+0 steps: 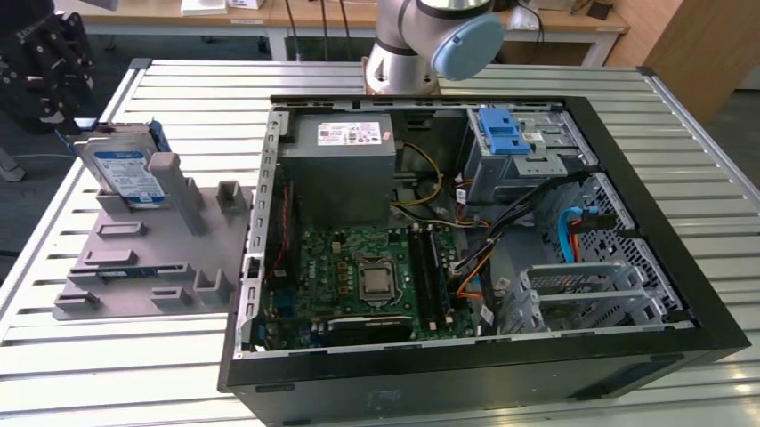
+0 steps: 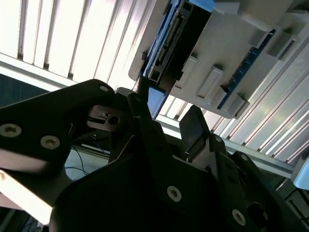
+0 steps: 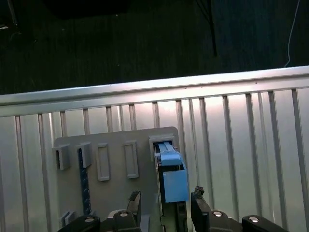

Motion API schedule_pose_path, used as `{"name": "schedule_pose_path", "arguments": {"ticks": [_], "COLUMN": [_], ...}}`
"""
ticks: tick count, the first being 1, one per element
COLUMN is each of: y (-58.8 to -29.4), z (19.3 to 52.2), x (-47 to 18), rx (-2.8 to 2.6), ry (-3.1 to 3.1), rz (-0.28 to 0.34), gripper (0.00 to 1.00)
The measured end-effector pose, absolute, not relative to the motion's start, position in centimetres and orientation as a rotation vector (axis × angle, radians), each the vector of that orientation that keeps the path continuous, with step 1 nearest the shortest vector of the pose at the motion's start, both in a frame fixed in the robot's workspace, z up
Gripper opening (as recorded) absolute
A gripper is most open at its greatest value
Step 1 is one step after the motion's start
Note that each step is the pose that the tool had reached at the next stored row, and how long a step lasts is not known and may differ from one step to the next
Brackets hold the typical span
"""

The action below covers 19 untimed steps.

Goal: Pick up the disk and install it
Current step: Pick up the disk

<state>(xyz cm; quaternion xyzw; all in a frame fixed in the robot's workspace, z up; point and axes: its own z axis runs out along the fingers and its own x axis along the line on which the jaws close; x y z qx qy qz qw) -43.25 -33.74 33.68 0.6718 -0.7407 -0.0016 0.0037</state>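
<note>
The disk (image 1: pixel 125 172) stands on edge in a slot at the far end of the grey holder (image 1: pixel 142 258), on the exterior view's left, its blue-and-white label facing out. The arm's black end (image 1: pixel 48 71) hangs just above and beyond it. In the first wrist view my gripper (image 3: pixel 166 195) is open, one fingertip (image 3: pixel 135 198) on each side of the disk's (image 3: pixel 173 181) blue top, with a gap on both sides. In the second wrist view the two dark fingers (image 2: pixel 193 123) point at the disk's edge (image 2: pixel 166 48) in the holder (image 2: pixel 241 43).
An open black computer case (image 1: pixel 475 374) lies on the slatted metal table (image 1: pixel 713 151). Inside are a grey power supply (image 1: pixel 344 151), a motherboard (image 1: pixel 368 276), loose cables and a metal drive cage with a blue latch (image 1: pixel 505 138). A thin blue strip (image 3: pixel 84 183) sits in another holder slot.
</note>
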Motion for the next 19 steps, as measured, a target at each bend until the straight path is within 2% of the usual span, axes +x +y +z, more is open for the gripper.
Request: {"name": "schedule_pose_path", "arguments": {"ticks": [19], "y": [-33.0], "z": [31.6], "x": [-44.6], "rx": [2.146], "ry": [-2.304], "rz": [0.015], "gripper": [0.53]}}
